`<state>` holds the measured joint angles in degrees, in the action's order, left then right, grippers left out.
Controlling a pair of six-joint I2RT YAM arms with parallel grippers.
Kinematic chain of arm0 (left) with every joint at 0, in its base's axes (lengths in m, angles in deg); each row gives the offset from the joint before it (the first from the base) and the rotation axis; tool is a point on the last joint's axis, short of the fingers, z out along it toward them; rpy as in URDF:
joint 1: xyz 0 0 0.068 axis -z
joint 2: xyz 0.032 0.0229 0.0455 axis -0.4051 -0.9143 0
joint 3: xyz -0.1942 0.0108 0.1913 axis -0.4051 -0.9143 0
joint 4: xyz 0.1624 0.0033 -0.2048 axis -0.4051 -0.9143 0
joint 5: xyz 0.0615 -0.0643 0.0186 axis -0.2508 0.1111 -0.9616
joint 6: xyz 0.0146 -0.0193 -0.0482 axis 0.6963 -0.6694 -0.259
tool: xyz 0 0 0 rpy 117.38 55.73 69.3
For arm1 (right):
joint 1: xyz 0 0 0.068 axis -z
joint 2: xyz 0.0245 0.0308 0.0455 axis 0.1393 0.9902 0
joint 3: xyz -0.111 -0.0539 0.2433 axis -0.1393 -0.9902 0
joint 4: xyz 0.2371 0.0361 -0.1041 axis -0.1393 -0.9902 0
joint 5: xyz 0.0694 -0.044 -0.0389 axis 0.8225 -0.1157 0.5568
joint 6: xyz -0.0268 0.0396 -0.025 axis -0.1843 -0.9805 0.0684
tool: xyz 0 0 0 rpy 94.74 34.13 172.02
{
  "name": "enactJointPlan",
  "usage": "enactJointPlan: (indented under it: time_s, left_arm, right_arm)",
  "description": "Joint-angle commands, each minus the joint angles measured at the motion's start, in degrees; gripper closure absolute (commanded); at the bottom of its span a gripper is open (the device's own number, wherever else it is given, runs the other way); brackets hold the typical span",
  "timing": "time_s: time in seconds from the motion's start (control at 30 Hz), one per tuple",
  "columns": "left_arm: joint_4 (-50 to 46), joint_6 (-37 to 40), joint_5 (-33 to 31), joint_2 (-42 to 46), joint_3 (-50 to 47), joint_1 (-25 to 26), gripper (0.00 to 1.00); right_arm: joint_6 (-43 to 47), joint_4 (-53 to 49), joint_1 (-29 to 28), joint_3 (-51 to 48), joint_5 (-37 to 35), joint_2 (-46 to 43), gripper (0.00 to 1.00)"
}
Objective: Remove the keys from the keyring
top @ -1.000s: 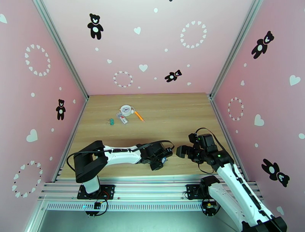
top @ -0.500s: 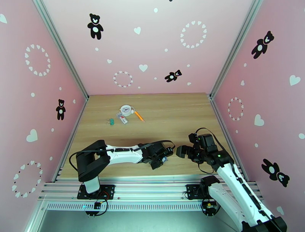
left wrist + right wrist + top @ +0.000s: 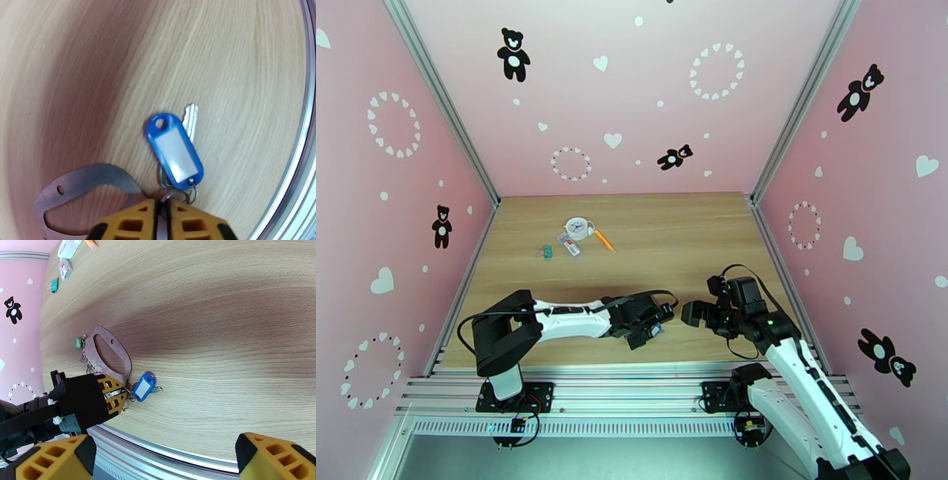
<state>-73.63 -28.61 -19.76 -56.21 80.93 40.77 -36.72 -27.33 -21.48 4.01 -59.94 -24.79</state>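
Lying on the wooden desk (image 3: 237, 319) near its front edge, the dark oval strap keyring (image 3: 98, 175) (blue-tagged metal key (image 3: 175, 152) attached) was pinched by the left pincer (image 3: 161, 205); the right pincer (image 3: 166, 461) stood spread.

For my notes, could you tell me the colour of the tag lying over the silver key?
The tag is blue, white insert; best in left wrist view.

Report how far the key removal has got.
Nothing is off yet: the blue-tagged key and the green-tagged key both look attached to the keyring. In hand: the left pincer is shut on its metal ring by the blue tag; the right pincer stands open. Left: freeing both keys.
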Motion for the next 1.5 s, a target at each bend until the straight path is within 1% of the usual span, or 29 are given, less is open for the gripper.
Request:
enactJointPlan:
  time_s: [0.0, 0.27, 0.4, 0.9, 1.03, 1.17, 1.3, 1.47]
  left_arm:
    - [0.76, 0.86, -0.26, 1.47, -0.41, 0.10, 0.87]
    - [0.67, 1.20, 2.78, 1.50, -0.42, 0.11, 0.89]
    - [0.04, 1.02, 3.74, 1.18, -0.07, 0.07, 0.83]
    - [0.24, 0.05, 4.51, -0.49, 0.41, 0.04, 0.83]
    - [-0.26, 0.01, 4.10, -1.04, 0.30, 0.04, 0.79]
    - [0.22, -0.21, 4.30, -1.32, 0.11, 0.05, 0.79]
    - [0.66, -0.21, 3.96, -1.58, 0.02, 0.08, 0.81]
    - [0.28, 0.40, 3.75, -0.56, 0.28, 0.05, 0.88]
  right_arm:
    - [0.57, -0.65, 0.16, -0.49, 0.13, -0.79, 0.01]
    - [0.65, -0.75, 0.12, -0.19, -0.02, -0.80, 0.01]
    - [0.65, -0.93, 0.18, -0.09, 0.07, -0.97, 0.01]
    - [0.52, -1.06, 0.22, -0.25, -0.21, -1.45, 0.01]
    - [0.57, -0.74, 0.29, -0.41, -0.39, -1.33, 0.01]
    - [0.62, -0.64, 0.27, -0.39, -0.46, -1.30, 0.01]
    - [0.56, -0.52, 0.29, -0.29, -0.47, -1.24, 0.01]
    - [0.48, -0.14, 0.27, -0.05, -0.39, -0.84, 0.01]
